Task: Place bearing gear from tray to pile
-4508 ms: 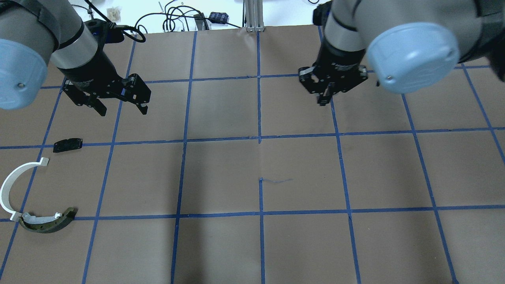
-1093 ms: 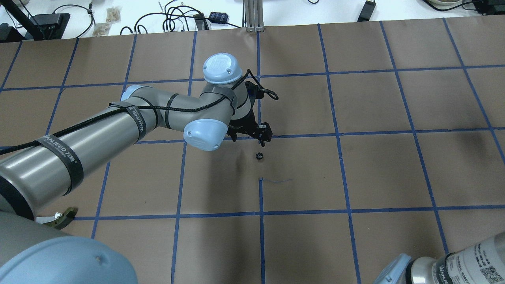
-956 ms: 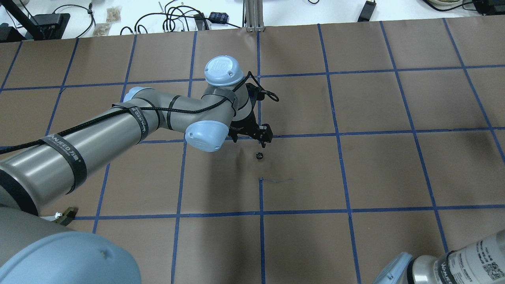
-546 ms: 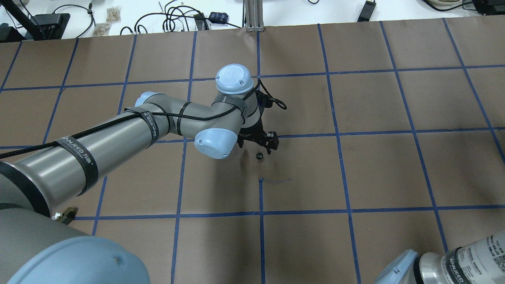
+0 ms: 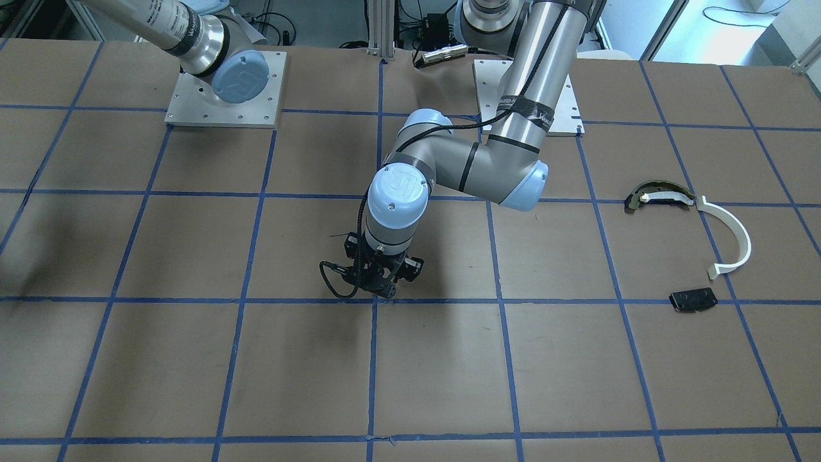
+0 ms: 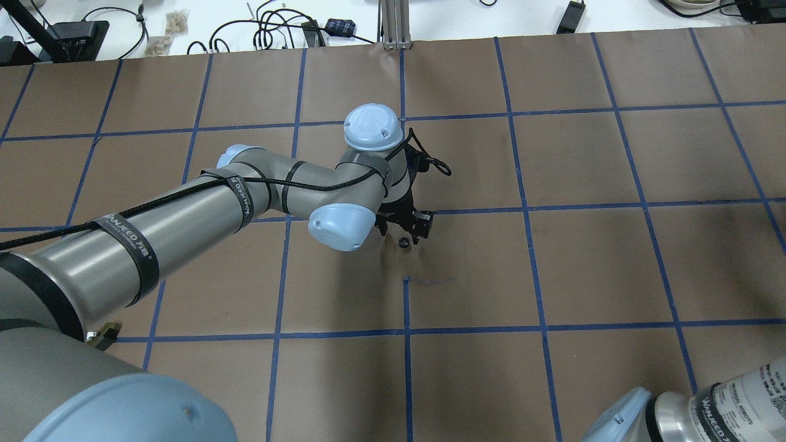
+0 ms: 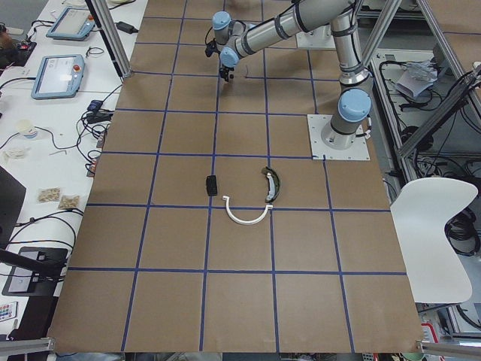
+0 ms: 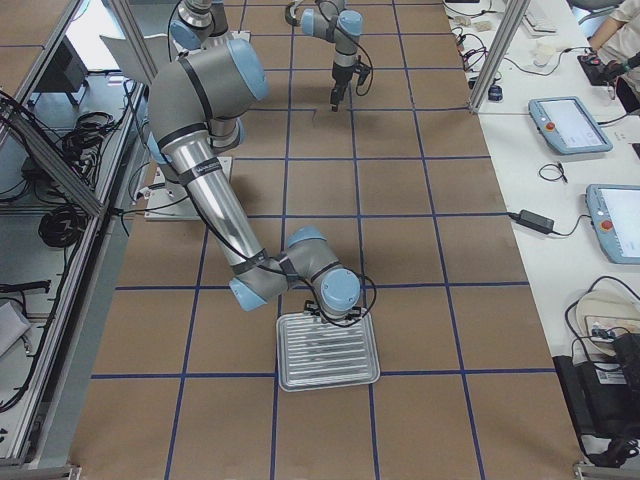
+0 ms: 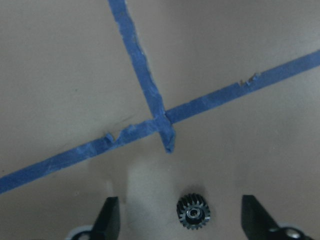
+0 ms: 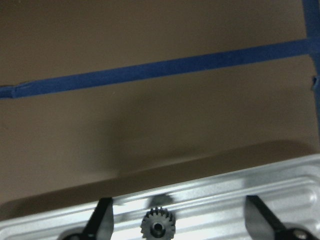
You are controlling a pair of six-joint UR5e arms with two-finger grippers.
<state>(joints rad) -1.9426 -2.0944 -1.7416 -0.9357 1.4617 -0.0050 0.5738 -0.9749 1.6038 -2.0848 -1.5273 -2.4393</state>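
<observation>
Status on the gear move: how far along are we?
Done: one gear is off the tray and lies at the table's centre. In hand: nothing gripped. The left end effector is open astride that gear. The right end effector is open over a second gear on the tray. Left: grasp, then carry to the pile.

Gear (image 9: 194, 215) inside spread left gripper (image 9: 180, 212), gaps either side, pile (image 5: 744, 239) well apart
</observation>
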